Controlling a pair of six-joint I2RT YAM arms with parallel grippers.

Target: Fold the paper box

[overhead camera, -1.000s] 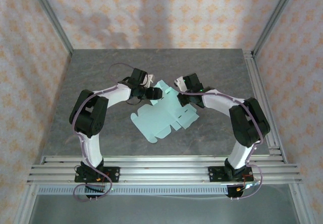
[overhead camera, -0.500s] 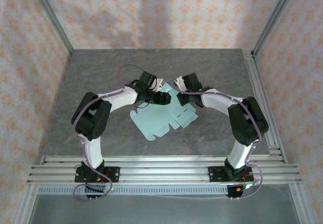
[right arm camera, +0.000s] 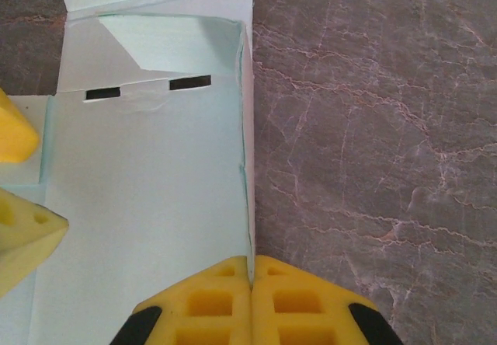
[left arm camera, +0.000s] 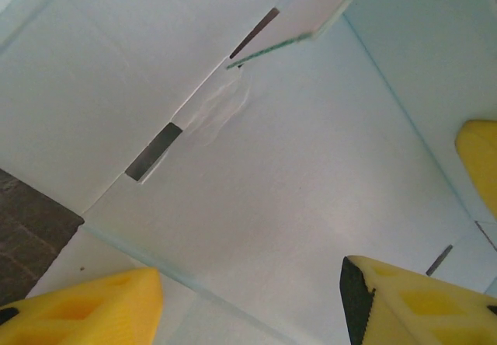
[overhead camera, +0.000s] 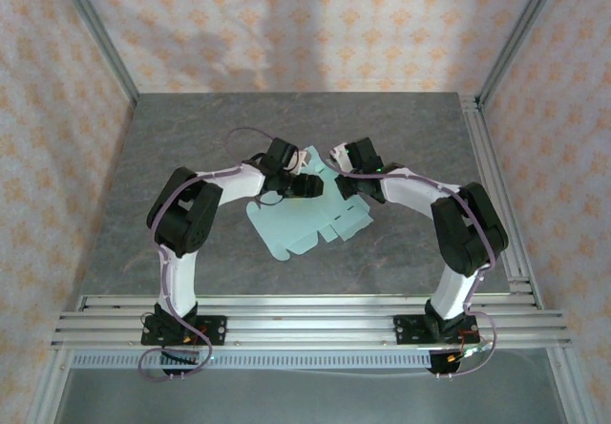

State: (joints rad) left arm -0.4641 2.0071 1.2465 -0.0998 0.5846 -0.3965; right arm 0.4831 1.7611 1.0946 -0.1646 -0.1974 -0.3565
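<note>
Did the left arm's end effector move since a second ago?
Yes. The left end effector slid rightward across the table, farther over the paper box, toward the right-side frame rail.

Pale mint-blue paper box (overhead camera: 304,223), a die-cut card sheet not yet closed, lies diagonally at the centre of the overhead frame. Its upper panels are creased upward beside two narrow slots. Rounded tabs edge its lower side.

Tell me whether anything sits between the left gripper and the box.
Nothing visible does. The left gripper hangs open right over the box, bare card beneath it; the right gripper, shut on the box's edge, is off to one side.
</note>
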